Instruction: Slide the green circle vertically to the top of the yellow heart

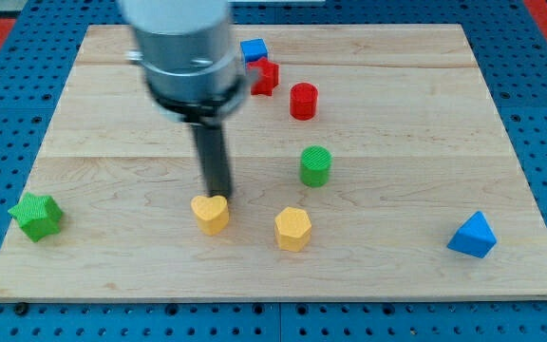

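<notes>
The green circle (315,165) stands upright on the wooden board (397,114), right of centre. The yellow heart (211,214) lies lower and to the view's left of it. My tip (219,197) is at the heart's upper edge, touching or nearly touching it, well to the left of the green circle. The rod rises from there to the grey arm housing at the view's top.
A yellow hexagon (292,228) sits right of the heart. A red cylinder (303,101), a red block (265,77) and a blue block (253,49) cluster near the top. A green star (36,216) is at the left edge, a blue triangle (471,236) at the lower right.
</notes>
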`<state>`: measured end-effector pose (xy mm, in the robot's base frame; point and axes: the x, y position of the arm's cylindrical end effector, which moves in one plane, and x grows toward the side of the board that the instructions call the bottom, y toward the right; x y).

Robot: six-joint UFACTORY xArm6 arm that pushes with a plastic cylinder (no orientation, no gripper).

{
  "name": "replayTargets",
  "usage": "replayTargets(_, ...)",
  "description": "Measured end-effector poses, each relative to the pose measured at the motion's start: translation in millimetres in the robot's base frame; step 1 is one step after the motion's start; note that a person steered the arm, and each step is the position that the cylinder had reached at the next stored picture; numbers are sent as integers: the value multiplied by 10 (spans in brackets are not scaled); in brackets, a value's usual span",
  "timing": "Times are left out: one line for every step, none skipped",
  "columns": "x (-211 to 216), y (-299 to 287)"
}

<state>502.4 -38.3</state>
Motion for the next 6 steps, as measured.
replayTargets(12, 644)
replayTargets(-199, 1227)
replayTargets(-368, 1346)
replayTargets(-411, 535)
replayTargets(-461, -280)
replayTargets(-568, 105)
